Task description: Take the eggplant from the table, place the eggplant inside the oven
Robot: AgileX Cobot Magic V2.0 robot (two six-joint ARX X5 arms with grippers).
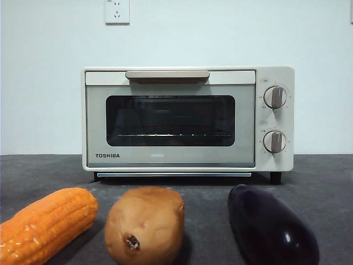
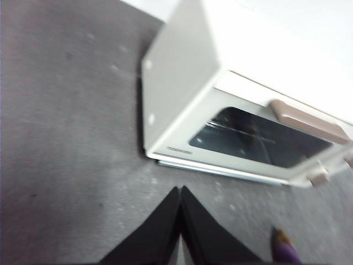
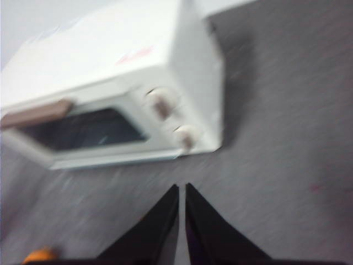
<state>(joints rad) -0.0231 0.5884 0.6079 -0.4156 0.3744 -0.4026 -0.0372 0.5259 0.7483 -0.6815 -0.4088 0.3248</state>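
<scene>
The eggplant lies on the table near its front edge, before the closed oven, beside a potato and a corn cob. Above the table, the left gripper and right gripper hang with jaws pressed together, empty

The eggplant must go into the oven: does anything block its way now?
Yes. The oven door is shut, its handle up, so it must be opened first. The table between the eggplant and the oven is bare.
</scene>
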